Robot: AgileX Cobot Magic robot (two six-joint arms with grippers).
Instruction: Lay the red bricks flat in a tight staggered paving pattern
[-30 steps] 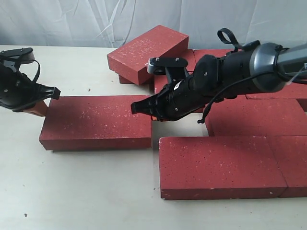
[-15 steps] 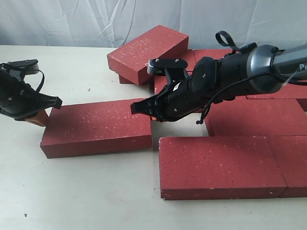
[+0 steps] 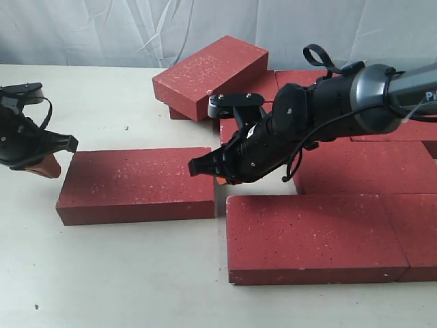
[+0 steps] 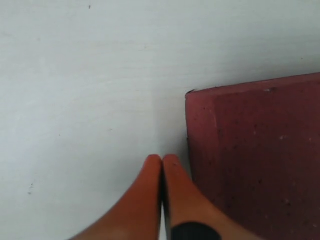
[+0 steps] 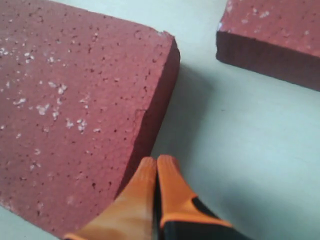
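Closely framed in the left wrist view, the left tool [image 4: 161, 161] is shut on nothing. Its two orange fingertips are pressed together just beside an end corner of a loose red brick [image 4: 255, 150]; contact cannot be confirmed. The right tool [image 5: 156, 162] is likewise closed and empty. Its tips are set low against the opposite end face of that brick, over bare desk [image 5: 215, 130], with a second brick [image 5: 272, 35] across a gap.

The loose brick is seen flat on the desk in the exterior view, left of the laid bricks [image 3: 314, 236] and not yet tight against them. A tilted brick [image 3: 208, 68] is propped on others at the back.

Several risks can be judged. Narrow closed tips may slip off a rough end face. If the brick is pushed from near a corner rather than mid-face, it could be turned out of line and jammed against the nearest laid brick. The right arm is stretched over the laid bricks, so one might be nudged. The propped brick could slide if its supports are disturbed.

Only the exterior view gives the whole layout and both arms. Only the wrist views show that the fingertips are shut and how near the brick ends they lie. A chipped, cracked edge beside the right tool's tips is shown in the right wrist view alone.
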